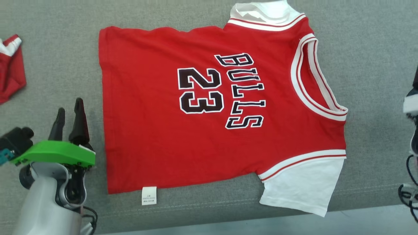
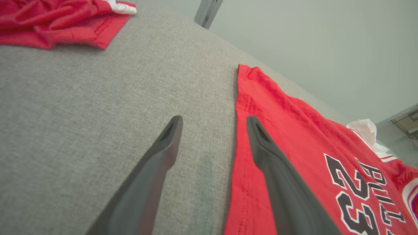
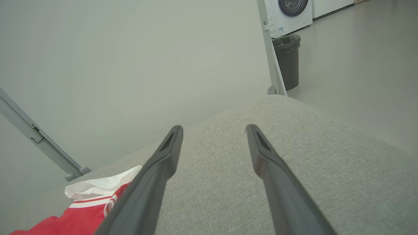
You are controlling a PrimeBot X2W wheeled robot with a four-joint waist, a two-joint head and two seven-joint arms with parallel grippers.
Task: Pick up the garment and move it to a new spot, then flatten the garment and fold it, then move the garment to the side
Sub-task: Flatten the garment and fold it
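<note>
Grey cloth-covered bench (image 1: 49,81). Head view: the red jersey (image 1: 147,130) lies spread flat at centre, hem toward 9 o'clock. The left pincer (image 1: 69,107) stands released and empty at 8 o'clock, just beside the hem. Left wrist view: its fingers (image 2: 261,147) straddle the hem edge. Right wrist view: the right pincer (image 3: 214,130) is released over bare bench, with the jersey at 7 o'clock. Recommendation: catch both hem layers squarely before folding.

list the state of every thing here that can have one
jersey: spread flat, print up, not yet folded
other garment: crumpled, apart from the jersey
left gripper: open, empty, at the jersey's hem
right gripper: open, empty, off the jersey
bin: upright, lined with a bag
</note>
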